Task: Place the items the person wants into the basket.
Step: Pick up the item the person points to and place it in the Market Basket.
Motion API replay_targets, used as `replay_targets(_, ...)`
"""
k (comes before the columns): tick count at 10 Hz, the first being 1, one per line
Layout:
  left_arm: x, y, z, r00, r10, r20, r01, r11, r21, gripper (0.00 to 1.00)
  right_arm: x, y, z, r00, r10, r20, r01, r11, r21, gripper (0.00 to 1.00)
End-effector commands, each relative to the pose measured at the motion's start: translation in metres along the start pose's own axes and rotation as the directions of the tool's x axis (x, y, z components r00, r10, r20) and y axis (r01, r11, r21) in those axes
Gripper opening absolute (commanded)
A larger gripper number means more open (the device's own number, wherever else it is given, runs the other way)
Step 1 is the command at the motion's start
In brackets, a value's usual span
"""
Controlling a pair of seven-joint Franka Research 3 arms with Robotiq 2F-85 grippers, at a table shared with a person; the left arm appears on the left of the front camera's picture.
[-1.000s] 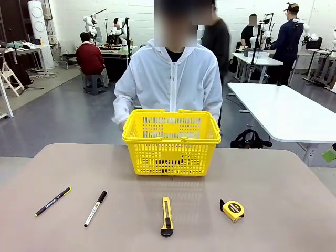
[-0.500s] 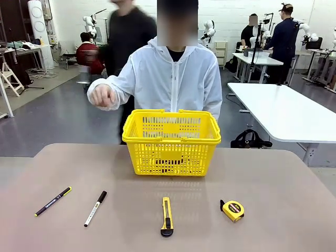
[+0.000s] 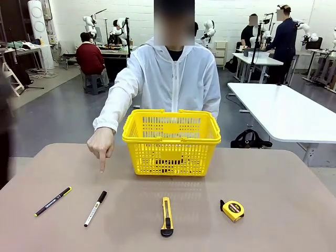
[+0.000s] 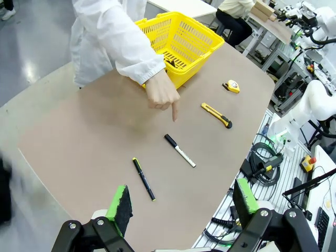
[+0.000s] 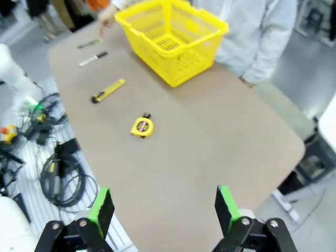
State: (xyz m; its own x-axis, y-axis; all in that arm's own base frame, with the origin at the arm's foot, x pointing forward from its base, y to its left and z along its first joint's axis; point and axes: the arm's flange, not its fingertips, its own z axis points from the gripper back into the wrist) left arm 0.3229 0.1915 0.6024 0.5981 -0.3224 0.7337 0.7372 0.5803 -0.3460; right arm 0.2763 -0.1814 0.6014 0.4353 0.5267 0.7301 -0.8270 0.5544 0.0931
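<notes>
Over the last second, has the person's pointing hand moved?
Yes. The hand dropped from above the basket rim to its left side, pointing toward the white marker.

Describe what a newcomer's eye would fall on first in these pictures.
The yellow shopping basket at the far middle of the table stands out first, in front of the person in a white jacket. Next is the person's hand, left of the basket, index finger pointing down toward the white marker with a black cap lying nearer the camera.
</notes>
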Motion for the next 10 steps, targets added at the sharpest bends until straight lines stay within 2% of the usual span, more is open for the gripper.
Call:
replay_targets(1, 0.0, 0.0, 0.002, 1.0, -0.022, 0.018, 0.022, 1.0, -0.011, 1.0, 0.013, -0.024, 0.001, 0.999, -0.032, -0.013, 0.033, 0.996, 0.083, 1.0)
replay_targets(2, 0.0, 0.0, 0.002, 1.0, -0.022, 0.018, 0.022, 1.0, -0.011, 1.0, 0.011, -0.023, -0.004, 1.0, -0.022, -0.017, 0.023, 0.995, 0.095, 1.0)
replay_targets(3, 0.0, 0.0, 0.002, 1.0, -0.022, 0.018, 0.022, 1.0, -0.011, 1.0, 0.005, -0.011, 0.0, 1.0, -0.019, 0.002, 0.019, 0.999, 0.044, 1.0)
replay_targets(10, 0.0, 0.0, 0.002, 1.0, -0.022, 0.018, 0.022, 1.0, -0.011, 1.0, 0.005, -0.011, 0.0, 1.0, -0.019, 0.002, 0.019, 0.999, 0.044, 1.0)
